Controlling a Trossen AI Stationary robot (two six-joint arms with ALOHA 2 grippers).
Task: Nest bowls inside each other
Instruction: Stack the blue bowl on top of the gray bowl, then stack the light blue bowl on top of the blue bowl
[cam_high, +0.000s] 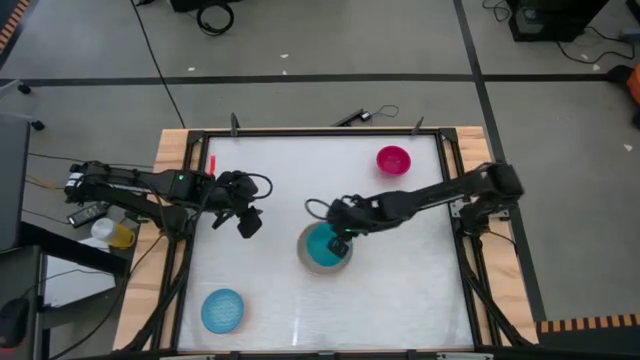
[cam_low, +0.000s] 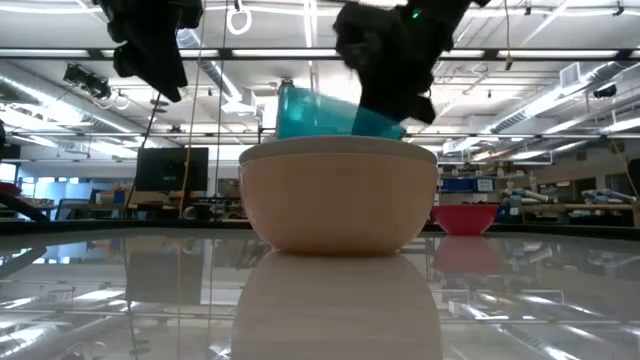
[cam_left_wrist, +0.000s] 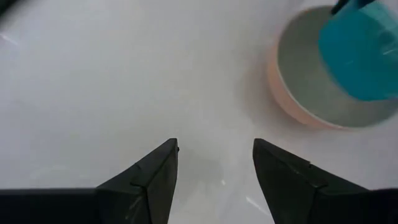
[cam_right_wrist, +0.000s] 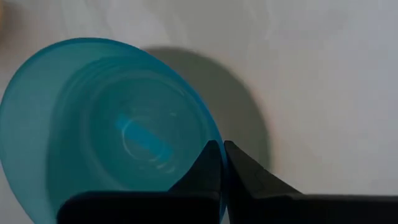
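Note:
A teal bowl (cam_high: 320, 244) hangs tilted over a cream bowl (cam_low: 340, 195) that stands on its base at the table's middle. My right gripper (cam_right_wrist: 222, 152) is shut on the teal bowl. In the low view the cream bowl's rim hides the teal bowl's (cam_low: 318, 112) lower part, so I cannot tell whether the two touch. A small red bowl (cam_high: 393, 159) stands at the far right. A light blue bowl (cam_high: 222, 310) stands at the near left. My left gripper (cam_left_wrist: 214, 165) hovers open over bare table, left of the cream bowl (cam_left_wrist: 292, 93). My right gripper holds the teal bowl by its rim (cam_right_wrist: 213, 138), one finger inside the bowl and one outside. The fingers come slanting down from the table's right side. The bowl hangs tilted below them, its opening turned toward the gripper.
The white tabletop is ringed by a dark frame (cam_high: 445, 170) with wooden edges. Bare table lies between the cream bowl and the light blue bowl, and along the near right. The red bowl (cam_low: 465, 218) shows behind the cream bowl in the low view.

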